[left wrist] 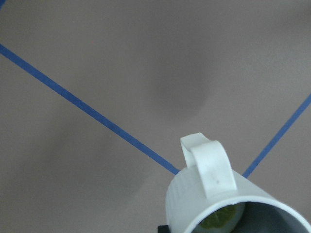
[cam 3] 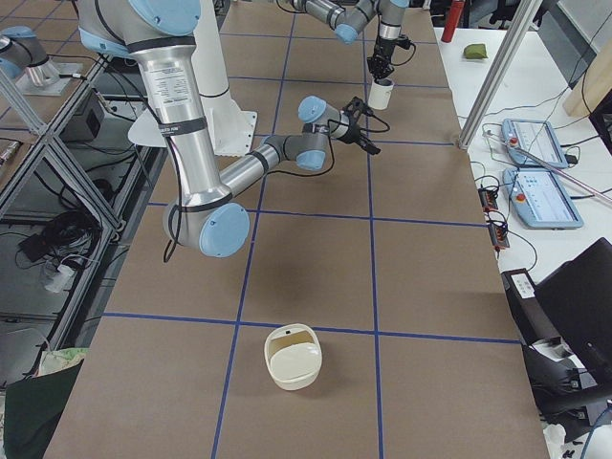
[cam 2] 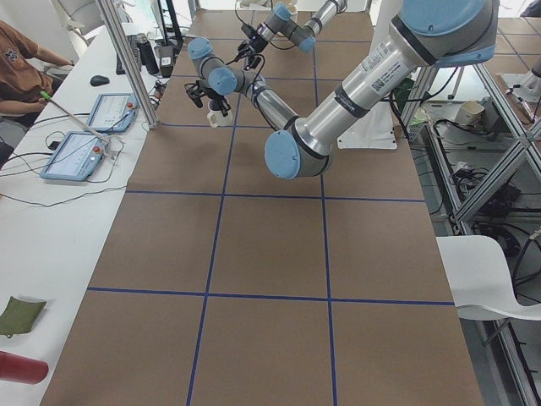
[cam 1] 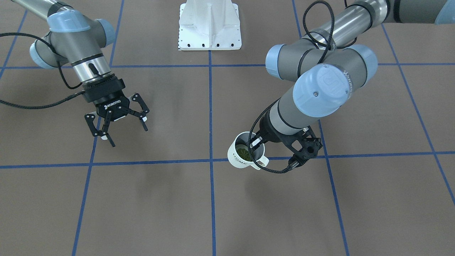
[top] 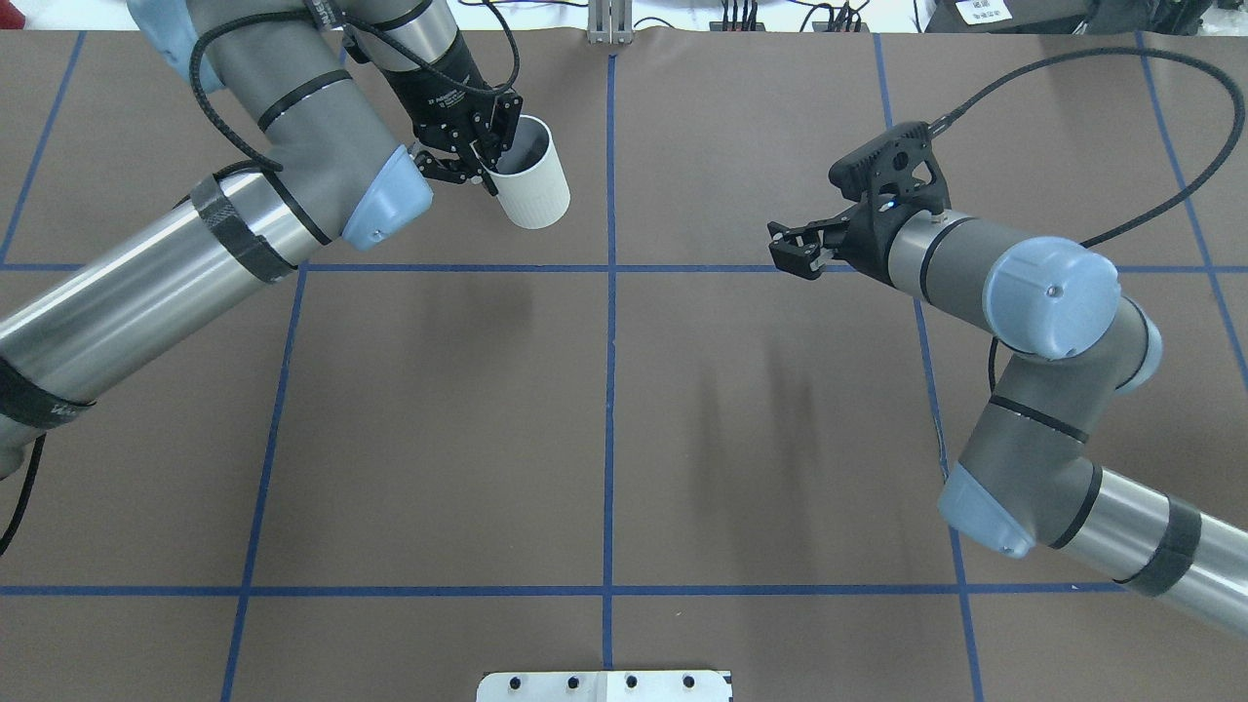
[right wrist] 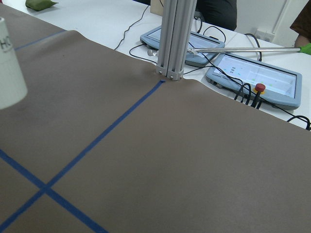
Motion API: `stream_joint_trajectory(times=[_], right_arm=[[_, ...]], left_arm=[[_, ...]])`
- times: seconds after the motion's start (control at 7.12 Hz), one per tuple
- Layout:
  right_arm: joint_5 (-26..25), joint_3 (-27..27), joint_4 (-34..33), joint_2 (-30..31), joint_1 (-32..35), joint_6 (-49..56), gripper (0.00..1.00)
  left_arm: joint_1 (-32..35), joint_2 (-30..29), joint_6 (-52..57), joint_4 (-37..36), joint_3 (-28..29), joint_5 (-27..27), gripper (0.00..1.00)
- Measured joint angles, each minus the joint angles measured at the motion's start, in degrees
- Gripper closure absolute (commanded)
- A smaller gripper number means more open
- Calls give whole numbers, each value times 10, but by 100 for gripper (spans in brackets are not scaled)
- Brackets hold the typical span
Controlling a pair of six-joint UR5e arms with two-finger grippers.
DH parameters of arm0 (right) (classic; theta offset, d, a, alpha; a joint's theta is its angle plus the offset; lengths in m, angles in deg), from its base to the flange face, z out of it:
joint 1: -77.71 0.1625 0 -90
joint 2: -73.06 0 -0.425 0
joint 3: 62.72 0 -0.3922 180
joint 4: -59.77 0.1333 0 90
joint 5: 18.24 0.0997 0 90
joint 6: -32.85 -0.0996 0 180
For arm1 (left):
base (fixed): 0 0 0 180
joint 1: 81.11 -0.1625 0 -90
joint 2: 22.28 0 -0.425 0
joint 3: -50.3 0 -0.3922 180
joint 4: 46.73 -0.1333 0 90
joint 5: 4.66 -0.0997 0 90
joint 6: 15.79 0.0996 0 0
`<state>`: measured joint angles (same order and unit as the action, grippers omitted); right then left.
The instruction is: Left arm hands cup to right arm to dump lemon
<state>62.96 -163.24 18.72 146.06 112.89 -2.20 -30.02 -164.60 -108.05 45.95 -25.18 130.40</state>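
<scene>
Item 1, cup (cam 1: pixel 240 161): we are finding it lifted off the table (cam 1: pixel 160 206) and hanging tilted, with its shadow falling apart from it on the brown surface. In the overhead view it is sitting at about 11 o'clock from the table's middle. In the left wrist view its handle (left wrist: pixel 206 165) is pointing to 12 o'clock. Black lettering is showing on its wall in the front-facing view.

Item 2, lemon (cam 1: pixel 244 153): we are seeing it lying inside the cup, a yellow-green lump against the grey interior.

Item 3, left gripper (top: pixel 487 166): we are recording it pinching the cup's rim, one finger inside the mouth and the other against the outer wall.

Item 4, right gripper (cam 1: pixel 124 129): we are noting its fingers spread wide and gripping nothing. It is hanging over the table at about 2 o'clock in the overhead view, well apart from the cup and pointing toward 9 o'clock.

Item 5, surroundings: blue tape lines (cam 1: pixel 210 117) are crossing the table in a grid. A white base plate (cam 1: pixel 209 28) is sitting at 12 o'clock in the front-facing view. A white container (cam 3: pixel 294 368) is resting on the table at 6 o'clock in the exterior right view.
</scene>
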Motion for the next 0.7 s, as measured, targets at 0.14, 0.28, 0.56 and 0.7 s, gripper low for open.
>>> stream_joint_trajectory(times=[0.14,0.28,0.56,0.7], right_arm=[[-14,-2,23,-1,-22,-3,0],[-19,-1,35,-8,-40,-4,0],[-33,6,37,-35,-69,-4,0],[-42,11,36,-46,-78,-4,0]], left_arm=[[-3,-8,-5,5,8,0,100],[-9,-18,-6,15,17,1,100],[-19,-39,-8,26,33,6,100],[-21,-48,-7,28,42,16,100]])
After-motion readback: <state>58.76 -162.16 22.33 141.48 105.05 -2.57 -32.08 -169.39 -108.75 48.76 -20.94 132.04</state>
